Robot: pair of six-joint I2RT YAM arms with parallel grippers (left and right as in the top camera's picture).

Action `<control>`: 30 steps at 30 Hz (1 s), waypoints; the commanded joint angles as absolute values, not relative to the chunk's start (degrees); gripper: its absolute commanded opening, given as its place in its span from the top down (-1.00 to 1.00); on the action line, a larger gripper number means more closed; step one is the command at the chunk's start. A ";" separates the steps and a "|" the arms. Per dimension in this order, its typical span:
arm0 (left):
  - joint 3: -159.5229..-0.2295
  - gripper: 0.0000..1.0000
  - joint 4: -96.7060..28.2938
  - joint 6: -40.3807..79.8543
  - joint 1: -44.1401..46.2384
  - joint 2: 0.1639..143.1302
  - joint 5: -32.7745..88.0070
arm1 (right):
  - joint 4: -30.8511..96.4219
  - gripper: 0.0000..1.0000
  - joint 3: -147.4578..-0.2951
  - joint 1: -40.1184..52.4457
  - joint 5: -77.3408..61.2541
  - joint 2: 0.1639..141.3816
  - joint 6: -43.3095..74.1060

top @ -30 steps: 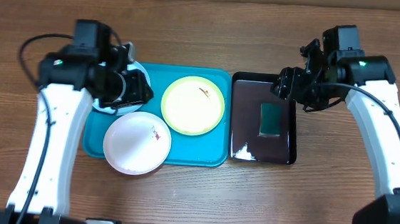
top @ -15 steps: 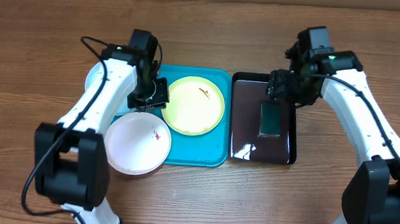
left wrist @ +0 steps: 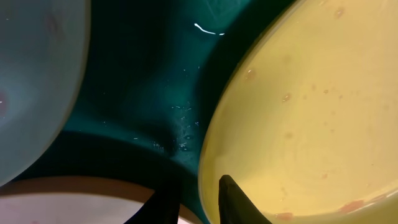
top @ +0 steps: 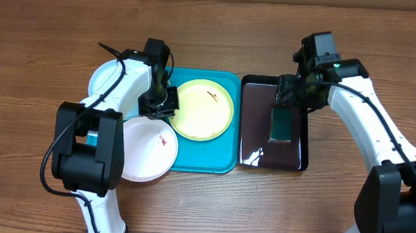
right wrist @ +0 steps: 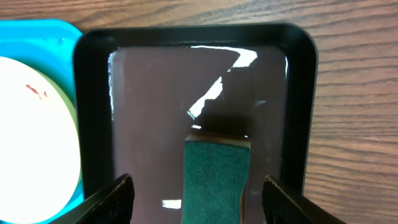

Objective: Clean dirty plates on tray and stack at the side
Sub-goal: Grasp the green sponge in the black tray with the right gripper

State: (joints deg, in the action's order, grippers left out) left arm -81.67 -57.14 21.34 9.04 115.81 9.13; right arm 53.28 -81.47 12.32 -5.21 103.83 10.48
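Overhead view: the yellow-green plate (top: 202, 110) lies in the right half of the tray (top: 219, 158). The white plate (top: 146, 152) hangs over the tray's lower left rim, and the light blue plate (top: 100, 82) is at its upper left. The left claw (top: 160, 104) straddles the yellow-green plate's left rim; if it pinches already, I cannot tell. The right claw (right wrist: 198, 186) stands wide apart above the sponge (top: 281, 124) in the black tray (top: 255, 128).

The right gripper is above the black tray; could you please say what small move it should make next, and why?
Probably lower straight down: the right gripper is open, and the green sponge lies in the black tray between its fingers, with gaps on both sides.
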 commanded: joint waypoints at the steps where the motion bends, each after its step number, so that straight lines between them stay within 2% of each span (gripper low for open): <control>1: -81.34 0.60 -56.66 22.35 9.45 116.86 8.60 | 51.88 -0.34 -79.42 12.36 -4.49 103.66 10.48; 4: -81.34 0.78 -56.03 22.35 9.45 116.86 8.60 | 50.59 -0.30 -78.02 12.36 -4.05 103.66 10.48; 11: -81.34 0.92 -54.30 22.26 9.45 116.86 8.32 | 46.81 -0.32 -73.82 12.38 -3.03 103.66 10.44; 26: -81.34 0.91 -53.08 21.85 9.47 116.86 8.36 | 41.65 -0.32 -66.57 15.68 -3.01 103.66 10.48; 30: -81.34 0.92 -53.30 21.85 9.45 116.86 8.36 | 41.65 -0.41 -65.65 17.37 0.64 103.66 10.74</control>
State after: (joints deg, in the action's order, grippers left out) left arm -81.67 -53.25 22.15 9.04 116.07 9.15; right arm 41.95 -66.83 16.16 -2.85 103.83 10.44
